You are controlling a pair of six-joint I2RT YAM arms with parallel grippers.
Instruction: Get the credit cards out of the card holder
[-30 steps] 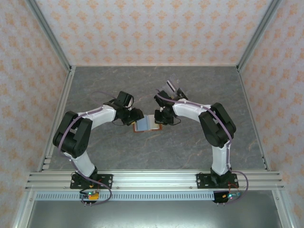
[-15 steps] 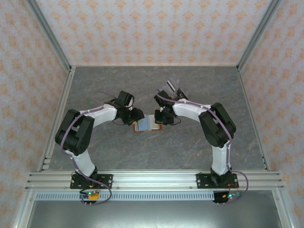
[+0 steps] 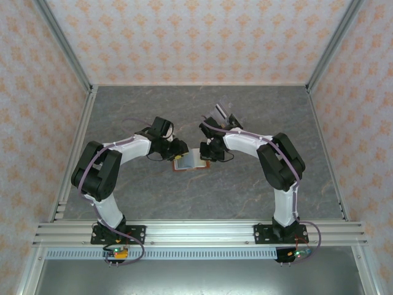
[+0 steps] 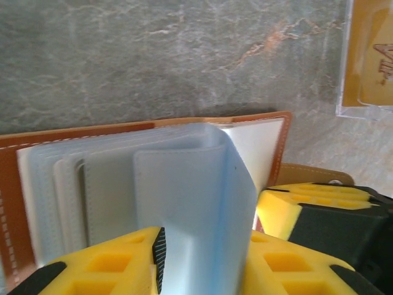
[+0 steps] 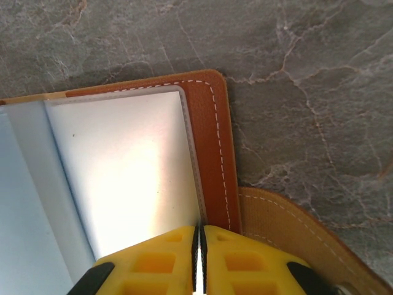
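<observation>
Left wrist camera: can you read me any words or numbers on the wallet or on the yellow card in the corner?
No text here can be read.
yellow card in the clear sleeve: a brown mark, cut off by the picture's edge, unreadable.
card holder: no writing shows on its pockets or brown rim.

There is one open reddish-brown leather bifold card holder point(image 3: 190, 161) with at least four translucent pale-blue plastic sleeves point(image 4: 184, 203). One clear plastic case point(image 4: 345, 74) holds one yellowish card point(image 4: 371, 58). One grey marbled table point(image 3: 153, 203) carries them. There are two end effectors: the left end effector point(image 3: 177, 155) and the right end effector point(image 3: 207, 154).
</observation>
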